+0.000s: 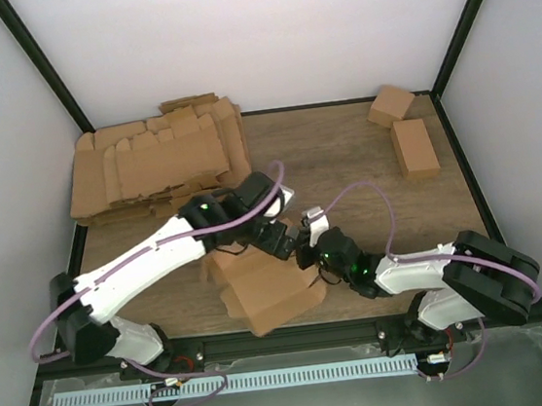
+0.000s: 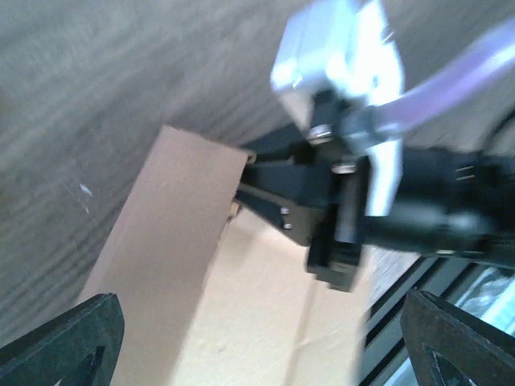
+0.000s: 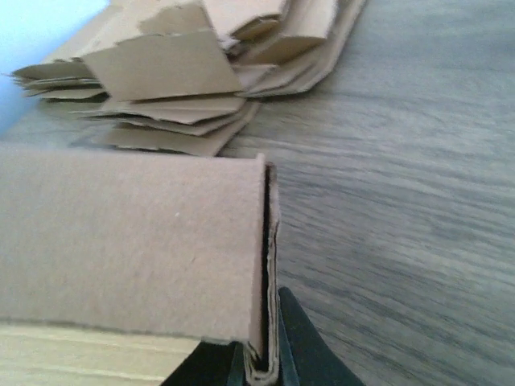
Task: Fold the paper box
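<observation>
A pile of flat blanks [image 1: 154, 162] lies at the far left corner of the tabletop [image 1: 343, 146], well apart from where I am working. My left fingers [image 2: 76, 342] stand spread as wide as they go and grip nothing. The one at the lower right of my left wrist view is clear of the paper box [image 1: 267, 296], but I cannot tell whether the other one brushes it. The paper box sits at the near middle of the tabletop, just ahead of my two bases. It is partly folded, with one wall standing up. My right fingers [image 3: 302, 350] are pinched tight on the doubled edge of that wall, at its end corner. Far right at the back, two folded boxes [image 1: 415, 147] rest close together.
</observation>
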You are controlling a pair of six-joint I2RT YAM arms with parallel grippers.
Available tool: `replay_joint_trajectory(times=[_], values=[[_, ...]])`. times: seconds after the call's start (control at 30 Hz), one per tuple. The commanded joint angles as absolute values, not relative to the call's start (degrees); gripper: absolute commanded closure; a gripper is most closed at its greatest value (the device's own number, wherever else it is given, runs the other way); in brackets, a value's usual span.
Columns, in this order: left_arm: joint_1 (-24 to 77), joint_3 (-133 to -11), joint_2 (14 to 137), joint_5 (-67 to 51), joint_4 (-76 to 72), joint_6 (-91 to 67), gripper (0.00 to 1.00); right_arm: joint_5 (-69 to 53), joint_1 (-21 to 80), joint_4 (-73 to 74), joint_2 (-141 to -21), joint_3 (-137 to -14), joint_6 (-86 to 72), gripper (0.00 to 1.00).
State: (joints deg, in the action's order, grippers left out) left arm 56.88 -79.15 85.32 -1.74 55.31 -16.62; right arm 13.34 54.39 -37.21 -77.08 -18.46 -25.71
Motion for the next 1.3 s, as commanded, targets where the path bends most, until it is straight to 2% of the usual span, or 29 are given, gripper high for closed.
replay_joint_trajectory(times=[0.0, 0.27, 0.5, 0.7, 0.9, 1.17, 1.27], values=[[55.07, -83.81, 78.40, 0.23, 55.89, -20.89, 0.03, 16.20, 51.64, -24.08, -75.34, -20.94, -32.96, 0.99], [49.33, -83.73, 67.47, 3.34, 55.19, -23.60, 0.00, 11.55, 46.23, -13.88, -72.35, -23.72, -39.08, 0.99], [43.26, -77.11, 62.66, 3.13, 56.25, -26.81, 0.00, 6.71, 42.05, -6.84, -68.06, -25.82, -45.12, 0.99], [33.43, -74.04, 57.13, -4.35, 54.52, -27.26, 0.00, 3.94, 38.03, -4.40, -63.23, -24.93, -51.24, 0.99], [33.31, -69.51, 55.17, -19.07, 46.80, -29.60, 0.00, 8.04, 37.90, -7.65, -61.40, -24.32, -55.62, 0.99], [33.39, -62.47, 54.48, -24.96, 42.65, -32.09, 0.00, 10.21, 37.92, -11.49, -60.98, -24.04, -55.14, 0.99], [33.61, -58.51, 54.71, -26.97, 38.81, -34.11, 0.09, 10.17, 37.96, -11.80, -61.39, -24.07, -55.02, 0.99]])
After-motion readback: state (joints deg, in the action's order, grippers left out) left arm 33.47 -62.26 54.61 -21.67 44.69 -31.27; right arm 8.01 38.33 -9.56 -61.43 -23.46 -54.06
